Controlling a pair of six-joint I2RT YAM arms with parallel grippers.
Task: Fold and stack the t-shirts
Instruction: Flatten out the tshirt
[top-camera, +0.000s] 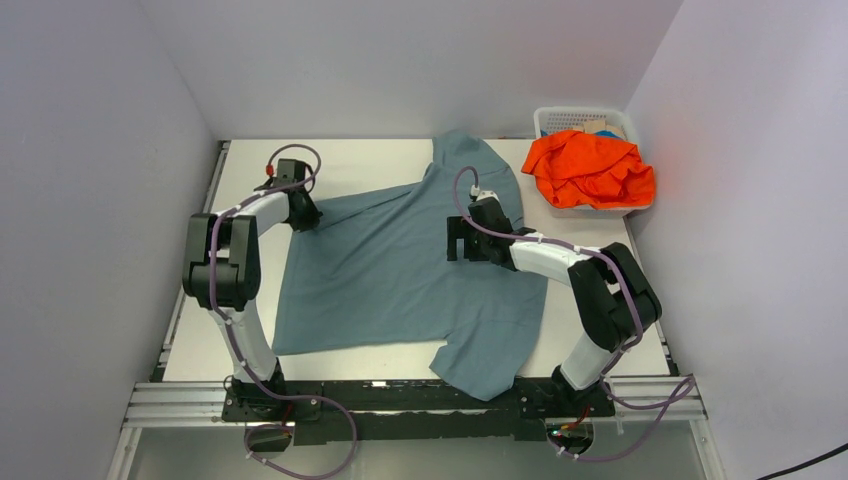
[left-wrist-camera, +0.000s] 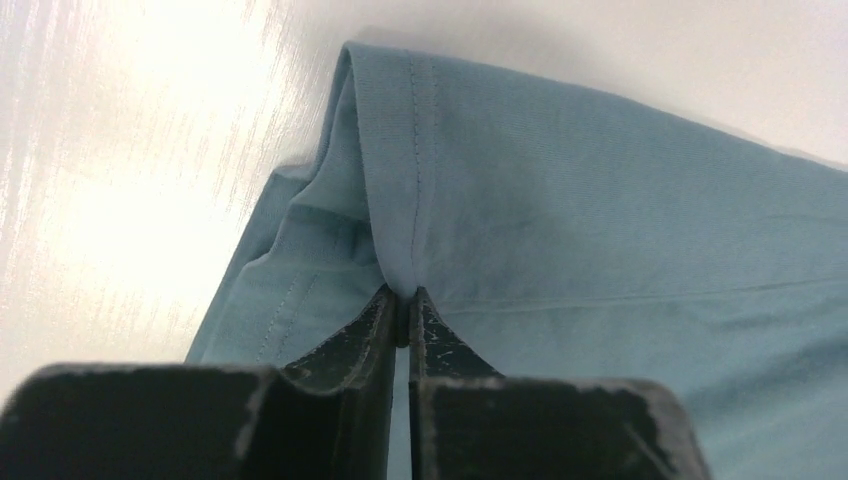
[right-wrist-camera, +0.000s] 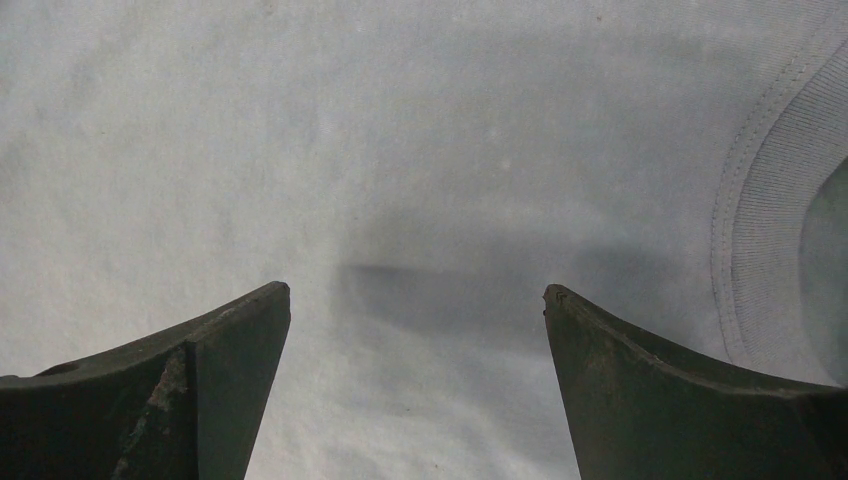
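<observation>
Pinched tight in the closed left pincer (left-wrist-camera: 402, 300), a hemmed edge of the blue-grey shirt (left-wrist-camera: 600, 220) is gathered into a ridge. That shirt is spread across the middle of the bench (top-camera: 370, 160). Over it, beside the collar (right-wrist-camera: 770, 200), the right pincer (right-wrist-camera: 415, 300) is held wide open, gripping nothing. An orange shirt (top-camera: 590, 168) is heaped in the white basket (top-camera: 560, 118) at the far right corner.

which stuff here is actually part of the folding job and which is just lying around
Part of the job:
- blue-grey t-shirt, spread on the table, one hem corner pinched by the left gripper
- right gripper, open over that shirt

Just lying about:
- orange t-shirt, bunched up in the basket
- white basket, far right corner
</observation>
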